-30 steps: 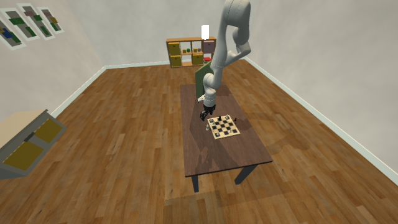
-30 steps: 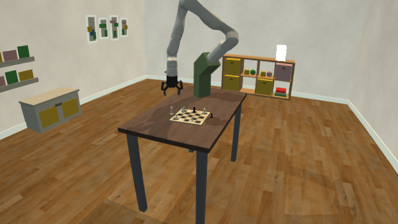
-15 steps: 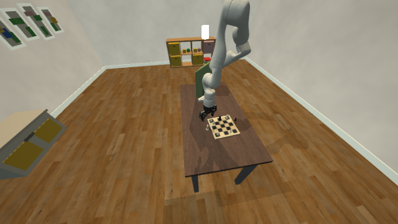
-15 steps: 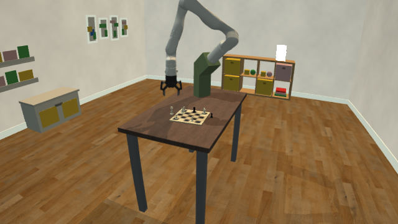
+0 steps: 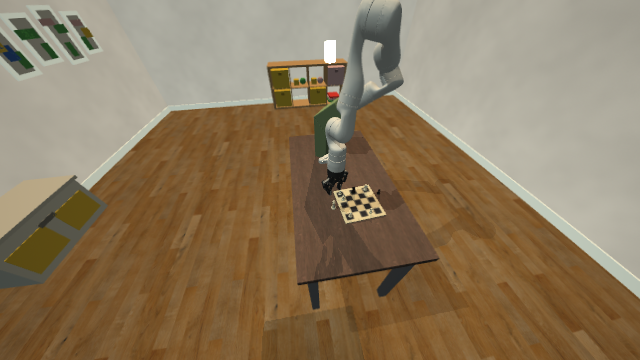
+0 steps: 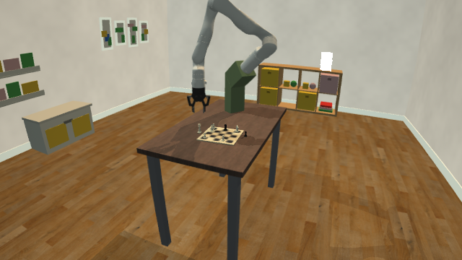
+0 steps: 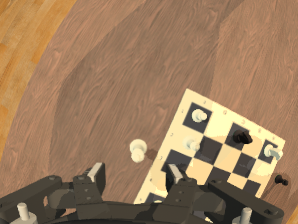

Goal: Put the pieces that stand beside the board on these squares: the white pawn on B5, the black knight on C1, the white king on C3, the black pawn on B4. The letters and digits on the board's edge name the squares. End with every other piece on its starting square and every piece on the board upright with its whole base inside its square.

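The white king [image 5: 333, 204] [image 6: 199, 128] [image 7: 138, 150] stands upright on the table, left of the board [image 5: 367, 218] [image 6: 216, 142] [image 7: 178, 119]. My gripper [image 5: 334, 186] [image 6: 198, 110] [image 7: 135, 174] is partly open and empty, pointing down well above the table near the king. The black pawn [image 5: 378, 192] [image 6: 245, 133] [image 7: 281, 180] stands beside the board's right edge. The black knight [image 5: 353, 190] [image 6: 225, 127] [image 7: 243, 137] is on C1. A small white piece [image 5: 371, 211] [image 6: 223, 138], apparently the white pawn, stands in row 5, fourth square from the left.
White pieces stand at the board's 1-row corners [image 7: 199, 115] [image 7: 272, 151], on the left square of row 2 [image 7: 191, 145] and at the near left corner [image 5: 350, 216] [image 6: 204, 136]. The green arm mount [image 6: 234, 94] rises at the table's back.
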Motion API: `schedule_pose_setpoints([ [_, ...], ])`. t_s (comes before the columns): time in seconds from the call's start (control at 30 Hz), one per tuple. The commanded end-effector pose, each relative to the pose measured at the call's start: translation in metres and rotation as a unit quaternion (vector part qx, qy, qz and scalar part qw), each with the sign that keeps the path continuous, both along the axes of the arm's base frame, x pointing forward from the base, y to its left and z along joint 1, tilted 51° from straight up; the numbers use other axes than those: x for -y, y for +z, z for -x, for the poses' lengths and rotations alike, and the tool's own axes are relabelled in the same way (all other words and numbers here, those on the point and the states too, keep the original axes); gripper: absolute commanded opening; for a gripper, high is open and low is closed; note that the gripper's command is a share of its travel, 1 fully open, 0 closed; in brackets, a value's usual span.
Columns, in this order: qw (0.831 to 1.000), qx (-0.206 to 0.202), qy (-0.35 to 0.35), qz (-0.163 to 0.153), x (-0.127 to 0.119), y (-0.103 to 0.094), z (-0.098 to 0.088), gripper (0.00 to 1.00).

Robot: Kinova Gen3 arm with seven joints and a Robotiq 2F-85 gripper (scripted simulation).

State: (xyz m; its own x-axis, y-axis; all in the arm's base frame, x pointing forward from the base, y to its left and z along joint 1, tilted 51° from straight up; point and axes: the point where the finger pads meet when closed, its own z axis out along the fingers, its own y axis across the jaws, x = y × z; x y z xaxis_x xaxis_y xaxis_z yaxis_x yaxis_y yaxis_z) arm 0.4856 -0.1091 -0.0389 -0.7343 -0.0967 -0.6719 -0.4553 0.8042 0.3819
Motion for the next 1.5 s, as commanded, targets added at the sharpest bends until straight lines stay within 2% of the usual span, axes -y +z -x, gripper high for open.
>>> schedule_pose_setpoints([
  [0.0, 1.0, -0.003, -0.007, -0.007, 0.0015, 0.0009, -0.0011, 0.41],
  [1.47, 1.0, -0.002, -0.007, -0.007, -0.0026, -0.0042, -0.0059, 0.41],
])
